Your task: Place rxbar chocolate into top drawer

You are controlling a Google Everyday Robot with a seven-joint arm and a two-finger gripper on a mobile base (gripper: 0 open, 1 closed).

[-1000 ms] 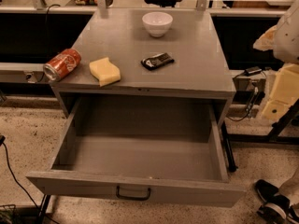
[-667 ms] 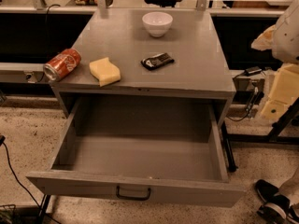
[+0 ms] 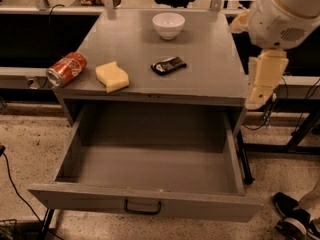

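The rxbar chocolate [image 3: 168,65], a flat black wrapped bar with pale markings, lies on the grey cabinet top [image 3: 210,79], right of centre. The top drawer [image 3: 150,201] is pulled wide open below it, with a small black handle [image 3: 142,207] on its front panel, and nothing shows inside. My arm's white joint [image 3: 285,14] hangs at the top right. My gripper [image 3: 257,96], a cream part pointing down, is at the cabinet's right edge, well right of the bar and above the drawer's right side. It holds nothing that I can see.
A red soda can [image 3: 66,69] lies on its side at the top's left edge. A yellow sponge [image 3: 112,76] sits beside it. A white bowl [image 3: 168,25] stands at the back. Black cables and a table leg [image 3: 300,129] are at the right. A person's shoe [image 3: 295,221] is at the bottom right.
My arm has swung left, from beside the cabinet to over its right edge. The bar, sponge, can, bowl and drawer have not moved.
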